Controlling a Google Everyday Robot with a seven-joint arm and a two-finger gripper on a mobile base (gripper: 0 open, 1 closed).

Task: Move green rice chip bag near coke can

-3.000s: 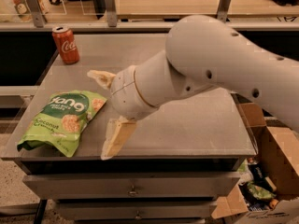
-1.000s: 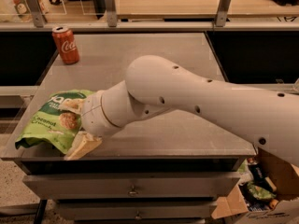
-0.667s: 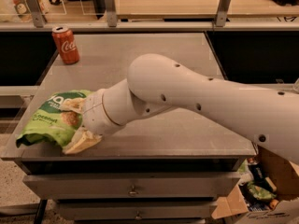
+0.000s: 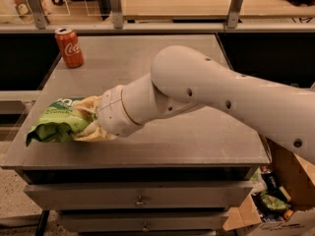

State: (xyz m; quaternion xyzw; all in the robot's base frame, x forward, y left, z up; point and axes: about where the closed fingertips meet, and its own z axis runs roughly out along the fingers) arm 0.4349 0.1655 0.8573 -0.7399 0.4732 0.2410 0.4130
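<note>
The green rice chip bag (image 4: pixel 55 124) lies at the front left of the grey metal table (image 4: pixel 206 132), crumpled and bunched up. My gripper (image 4: pixel 91 119) is at the bag's right end, with its cream fingers (image 4: pixel 88 102) pressed against the bag from the far and near sides, shut on it. The white arm reaches in from the right and hides the bag's right part. The coke can (image 4: pixel 69 47) stands upright at the table's far left corner, well apart from the bag and the gripper.
A glass rail with metal posts (image 4: pixel 115 6) runs behind the table. An open cardboard box (image 4: pixel 275 200) with snack items sits on the floor at the front right. Drawers (image 4: pixel 140 198) are under the tabletop. The bag is close to the table's left and front edges.
My gripper has swung left from the table's middle onto the bag and its fingers have closed in on it. The bag is now more crumpled and squeezed. The can has not moved.
</note>
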